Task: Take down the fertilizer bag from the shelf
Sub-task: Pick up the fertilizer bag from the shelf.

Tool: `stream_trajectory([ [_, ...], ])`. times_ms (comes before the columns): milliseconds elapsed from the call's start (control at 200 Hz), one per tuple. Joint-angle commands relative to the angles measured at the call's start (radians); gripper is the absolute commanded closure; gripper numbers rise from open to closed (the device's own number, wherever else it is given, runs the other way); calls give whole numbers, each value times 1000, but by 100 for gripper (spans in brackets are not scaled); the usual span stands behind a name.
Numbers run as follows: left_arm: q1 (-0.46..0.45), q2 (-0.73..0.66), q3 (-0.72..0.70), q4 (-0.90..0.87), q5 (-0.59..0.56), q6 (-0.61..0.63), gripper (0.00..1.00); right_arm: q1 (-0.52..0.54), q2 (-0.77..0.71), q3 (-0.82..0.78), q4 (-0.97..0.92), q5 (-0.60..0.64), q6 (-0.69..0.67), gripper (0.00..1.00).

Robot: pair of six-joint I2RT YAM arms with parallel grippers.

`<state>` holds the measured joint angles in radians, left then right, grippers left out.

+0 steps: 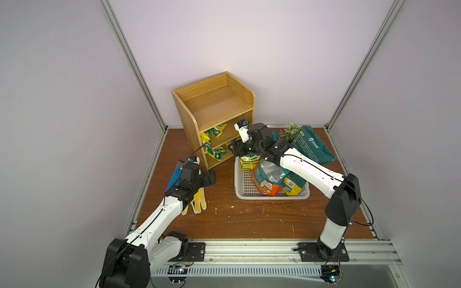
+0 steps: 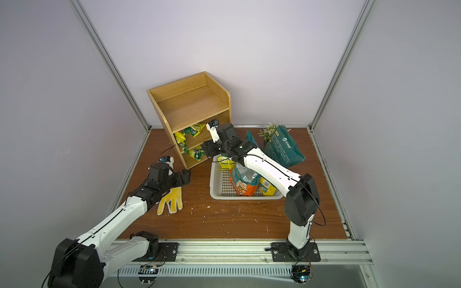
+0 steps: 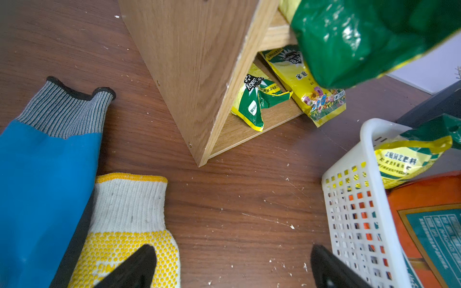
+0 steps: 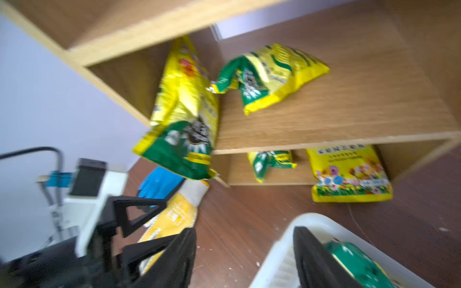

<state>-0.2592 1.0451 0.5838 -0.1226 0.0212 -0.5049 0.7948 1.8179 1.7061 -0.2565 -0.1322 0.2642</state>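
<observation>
Shelf (image 1: 214,107): we log yellow-green fertilizer bags (image 4: 269,74) on middle and bottom tiers — one overhangs the middle tier's edge. Right gripper (image 4: 244,232): jaws apart, empty, over the rim of the white basket (image 1: 272,197). Left gripper (image 3: 233,249): wide open, empty, beside the gloves (image 3: 129,212).

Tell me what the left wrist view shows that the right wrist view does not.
Only the left wrist view: the orange bag in the white basket. Only the right wrist view: a yellow-green bag lying on the middle tier of the shelf, and the left arm. Both: shelf, basket, the flower-printed bag at the bottom tier, the blue glove, the yellow-dotted glove.
</observation>
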Motion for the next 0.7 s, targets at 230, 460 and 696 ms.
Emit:
stream_trajectory([
  [230, 17, 13, 3, -6, 18, 6, 0, 106, 143, 115, 206, -129, -98, 38],
  [460, 18, 3, 3, -9, 5, 9, 0, 107, 210, 184, 225, 60, -118, 39],
  [696, 21, 7, 4, -5, 11, 9, 0, 105, 113, 18, 327, 121, -109, 40],
])
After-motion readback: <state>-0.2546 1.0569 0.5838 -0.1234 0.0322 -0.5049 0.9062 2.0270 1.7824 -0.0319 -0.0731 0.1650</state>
